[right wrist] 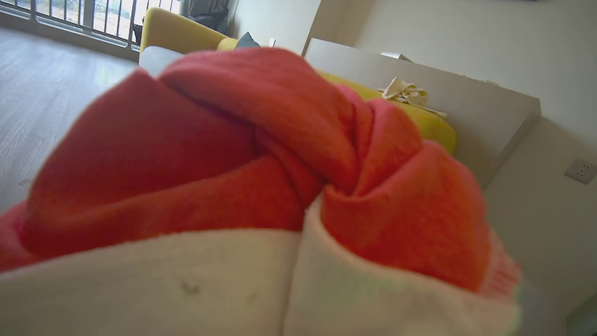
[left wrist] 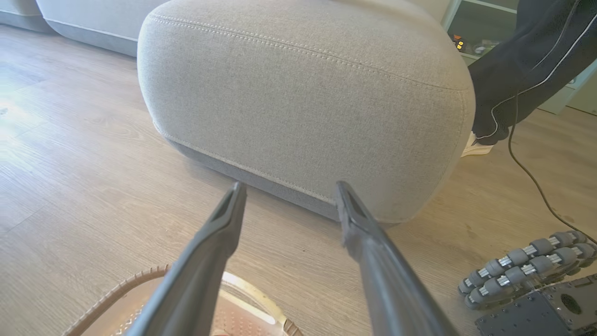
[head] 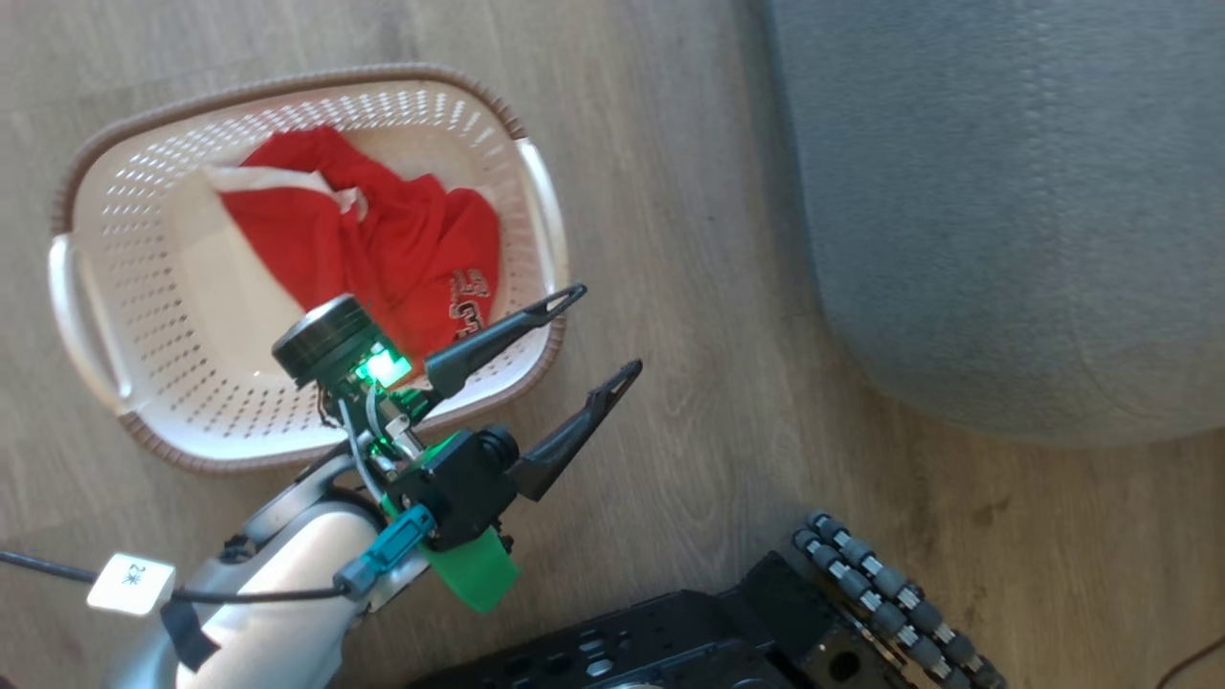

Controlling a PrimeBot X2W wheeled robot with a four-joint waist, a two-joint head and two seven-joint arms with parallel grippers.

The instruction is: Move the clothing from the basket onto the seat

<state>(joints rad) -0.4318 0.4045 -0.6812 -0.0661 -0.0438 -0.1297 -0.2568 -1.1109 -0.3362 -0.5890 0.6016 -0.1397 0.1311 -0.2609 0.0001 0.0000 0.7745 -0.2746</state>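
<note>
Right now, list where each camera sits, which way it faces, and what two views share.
Head view: high, looking down at the basket, red clothing inside, and the seat; open left end effector and wheeled base show.
Left wrist view: low, facing the seat's side along its own fingers; a person's leg stands right.
Right wrist view: raised, facing a pale wall; a red-and-white garment bunches across the lens.
Shared: head and left wrist views show seat, basket and wheeled base.

Wood-look floor (head: 670, 287) is running everywhere, and a person's leg (left wrist: 527, 70) in dark trousers is standing on it, pale shoe (left wrist: 475, 148) peeking out, thin black cable (left wrist: 531, 179) trailing nearby. A yellow chair (right wrist: 177, 32) is sitting by a railing (right wrist: 93, 14), and a crumpled cloth (right wrist: 403, 91) is lying on yellow seating in front of a pale cabinet (right wrist: 466, 112).
</note>
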